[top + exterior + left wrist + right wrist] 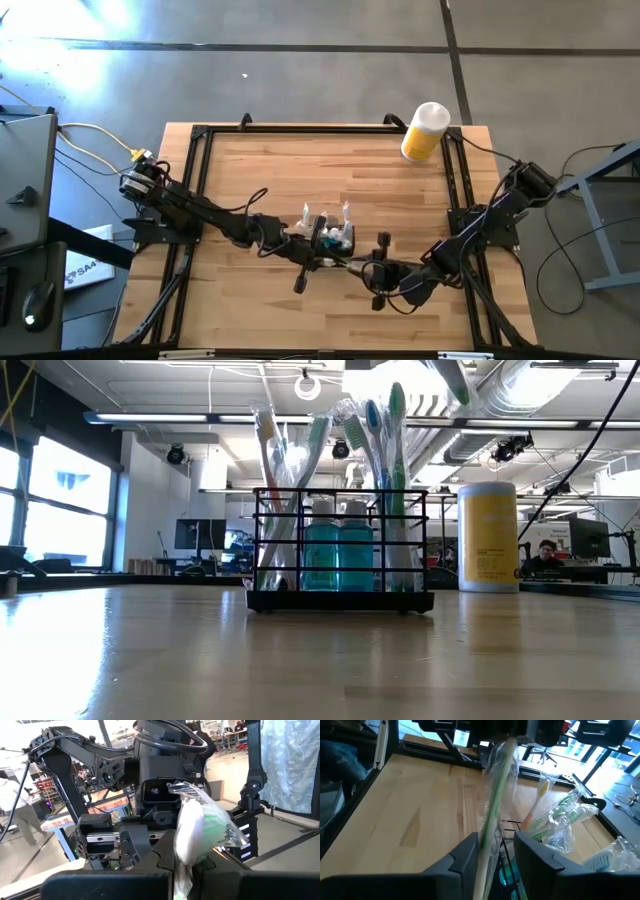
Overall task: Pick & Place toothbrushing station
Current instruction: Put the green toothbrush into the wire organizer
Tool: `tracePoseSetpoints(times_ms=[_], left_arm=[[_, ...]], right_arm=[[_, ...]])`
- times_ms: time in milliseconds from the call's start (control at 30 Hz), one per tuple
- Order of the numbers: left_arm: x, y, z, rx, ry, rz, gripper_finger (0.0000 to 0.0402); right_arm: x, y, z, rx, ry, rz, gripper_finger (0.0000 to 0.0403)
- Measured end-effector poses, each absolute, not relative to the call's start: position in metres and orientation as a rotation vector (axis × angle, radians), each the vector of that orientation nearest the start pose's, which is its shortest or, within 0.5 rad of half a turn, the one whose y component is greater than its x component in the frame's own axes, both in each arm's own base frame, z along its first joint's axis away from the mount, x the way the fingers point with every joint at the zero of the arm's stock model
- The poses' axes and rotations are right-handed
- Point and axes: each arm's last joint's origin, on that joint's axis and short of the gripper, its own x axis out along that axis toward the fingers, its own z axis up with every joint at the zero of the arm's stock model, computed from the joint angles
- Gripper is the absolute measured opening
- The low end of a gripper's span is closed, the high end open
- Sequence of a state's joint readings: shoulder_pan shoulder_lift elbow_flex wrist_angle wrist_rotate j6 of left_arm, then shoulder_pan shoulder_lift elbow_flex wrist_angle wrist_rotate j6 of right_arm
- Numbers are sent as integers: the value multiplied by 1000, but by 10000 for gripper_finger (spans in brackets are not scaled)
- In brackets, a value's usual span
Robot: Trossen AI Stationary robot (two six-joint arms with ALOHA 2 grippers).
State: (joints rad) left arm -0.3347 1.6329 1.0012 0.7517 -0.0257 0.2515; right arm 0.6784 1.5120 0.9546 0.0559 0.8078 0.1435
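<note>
The black wire-mesh caddy (340,550) stands on its base on the wooden table, near the middle (338,242). It holds two blue bottles (340,555) and several plastic-wrapped toothbrushes standing head up. My left gripper (318,238) comes from the table's left at the toothbrush tops and is shut on a wrapped white-and-green toothbrush (192,837). My right gripper (348,260) comes from the right near side. It is open, with the same wrapped toothbrush (492,805) slanting between its fingers (497,857) above the caddy's rim (507,826). My left gripper (185,882) pinches the wrapped toothbrush just below its head (182,870) between its two fingers, coming level from the table's left. The toothbrush slants down toward my right gripper, its head above the fingers. Its lower part is between my right gripper's fingers.
A yellow cylinder with a white cap (424,132) stands at the table's far right corner and shows right of the caddy in the low view (487,537). Black frame rails (200,190) run along the table's left and right sides. People show in the room behind.
</note>
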Motion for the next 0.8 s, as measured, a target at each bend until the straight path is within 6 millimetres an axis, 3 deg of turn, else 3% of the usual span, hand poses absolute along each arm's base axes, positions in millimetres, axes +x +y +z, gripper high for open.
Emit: tracePoseSetpoints(times_ms=[433,800], left_arm=[[344,-123,283,207,-156,-306,2],[340,-133,281,196,-143,-320,2]], right_arm=[[256,193,246,-156,340,-183,223],[246,203,247,-174,315,-201,242]])
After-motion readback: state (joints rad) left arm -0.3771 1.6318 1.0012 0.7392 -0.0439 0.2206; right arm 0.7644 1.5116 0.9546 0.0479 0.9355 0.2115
